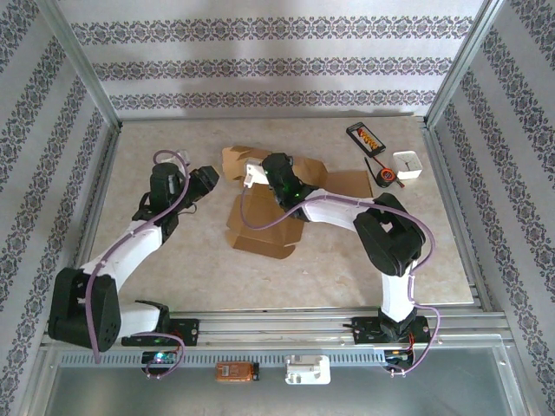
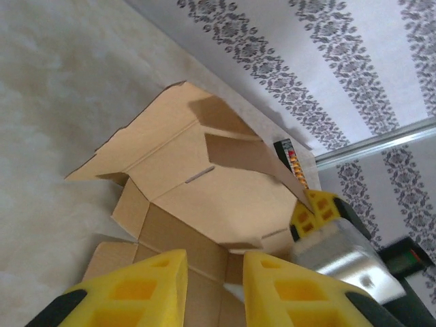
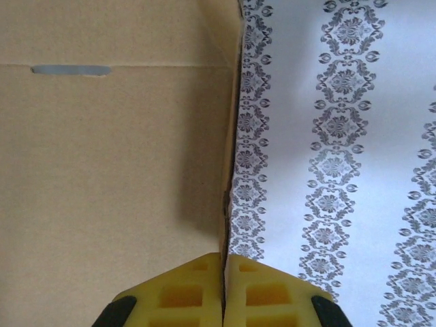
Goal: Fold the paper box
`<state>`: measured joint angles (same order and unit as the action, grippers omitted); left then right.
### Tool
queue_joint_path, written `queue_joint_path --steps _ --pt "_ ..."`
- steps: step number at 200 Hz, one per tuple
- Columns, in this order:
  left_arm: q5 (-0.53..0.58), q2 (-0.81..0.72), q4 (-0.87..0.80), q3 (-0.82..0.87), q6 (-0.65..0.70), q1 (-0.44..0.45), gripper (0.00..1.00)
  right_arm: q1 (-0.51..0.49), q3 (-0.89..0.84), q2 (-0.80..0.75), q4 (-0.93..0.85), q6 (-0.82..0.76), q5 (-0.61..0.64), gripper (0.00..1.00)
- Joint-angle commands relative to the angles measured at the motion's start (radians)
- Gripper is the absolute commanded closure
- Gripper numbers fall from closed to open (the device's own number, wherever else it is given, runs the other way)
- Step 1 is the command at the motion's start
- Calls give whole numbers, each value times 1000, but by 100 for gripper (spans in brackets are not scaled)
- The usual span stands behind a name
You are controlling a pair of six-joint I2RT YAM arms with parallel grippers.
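Observation:
The paper box (image 1: 260,227) is a brown cardboard blank lying partly unfolded at mid-table, with some flaps raised. In the left wrist view its inner panels and a slot (image 2: 204,184) spread out ahead of my left gripper (image 2: 214,255). That gripper's yellow fingers stand apart well above the table, left of the cardboard, with nothing between them. From above, the left gripper (image 1: 211,179) sits at the box's left side. My right gripper (image 3: 223,257) is shut on the thin edge of an upright flap (image 3: 102,170). Its yellow fingers (image 2: 317,211) pinch that flap at the box's far side (image 1: 251,173).
A black tray with orange pieces (image 1: 364,137), a small white box (image 1: 408,165) and a round orange-black item (image 1: 384,178) lie at the back right. Patterned walls and metal posts close in the table. An orange device (image 1: 237,371) and a white part (image 1: 308,370) sit on the front rail.

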<state>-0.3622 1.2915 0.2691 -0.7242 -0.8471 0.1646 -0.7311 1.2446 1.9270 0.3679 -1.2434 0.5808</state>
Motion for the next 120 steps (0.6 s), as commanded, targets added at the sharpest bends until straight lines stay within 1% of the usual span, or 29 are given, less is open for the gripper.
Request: queue_joint_path --steps 1,47,56,69,78,94,120 --pt "-19 67 121 -39 -80 11 74 -27 -34 -11 102 -50 23 94" --pt "-65 211 171 -133 -105 12 77 -60 -131 -25 201 -105 26 93" --pt "-66 229 172 -145 -105 11 79 -62 -140 -25 219 -114 29 92" --pt "-76 254 181 -149 -107 12 87 -65 -149 -25 238 -128 35 92" --pt "-94 270 200 -149 -113 13 90 -66 -155 -26 250 -137 36 92" --pt "-131 301 223 -147 -127 18 92 -70 -157 -31 264 -149 32 92" --pt "-151 349 250 -155 -126 46 92 -83 -147 -35 282 -159 24 92"
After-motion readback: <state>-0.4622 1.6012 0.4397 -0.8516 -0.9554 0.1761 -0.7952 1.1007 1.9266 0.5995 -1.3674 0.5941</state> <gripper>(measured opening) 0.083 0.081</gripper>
